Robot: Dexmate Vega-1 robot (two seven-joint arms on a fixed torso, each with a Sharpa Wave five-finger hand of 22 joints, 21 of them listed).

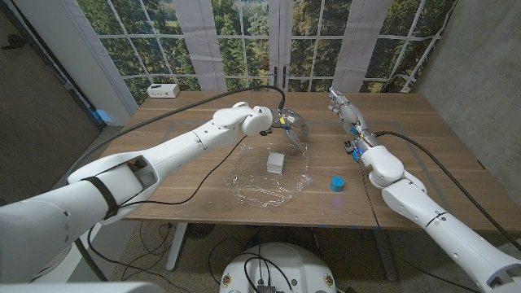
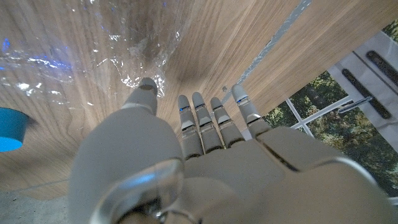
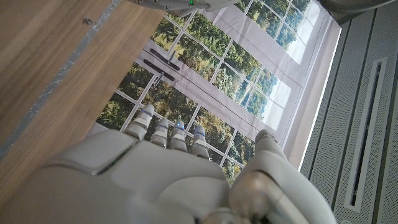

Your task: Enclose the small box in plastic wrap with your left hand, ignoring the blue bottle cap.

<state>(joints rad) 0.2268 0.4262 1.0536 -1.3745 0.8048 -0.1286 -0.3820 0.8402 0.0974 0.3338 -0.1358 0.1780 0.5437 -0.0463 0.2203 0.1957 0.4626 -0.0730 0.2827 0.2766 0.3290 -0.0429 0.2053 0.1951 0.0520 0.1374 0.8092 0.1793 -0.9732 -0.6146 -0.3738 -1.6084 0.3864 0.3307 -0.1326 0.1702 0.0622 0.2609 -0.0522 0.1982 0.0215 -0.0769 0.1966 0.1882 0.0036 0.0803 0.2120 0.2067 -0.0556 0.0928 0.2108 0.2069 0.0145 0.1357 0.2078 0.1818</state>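
Head view: left hand (image 1: 281, 122) reaches for plastic wrap (image 1: 269, 175) edge, beyond small box (image 1: 277, 163).

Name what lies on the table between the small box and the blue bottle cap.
Head view: the plastic wrap's crinkled right edge, then bare wood, between small box and blue bottle cap.

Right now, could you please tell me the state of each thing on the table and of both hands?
plastic wrap: spread flat under the box, far edge still on the table.
small box: upright on the wrap, uncovered.
blue bottle cap: on bare wood, beside the wrap.
left hand: low, fingers part open at the wrap's edge.
right hand: extended over the table, holding nothing.
white device: at the far left corner.
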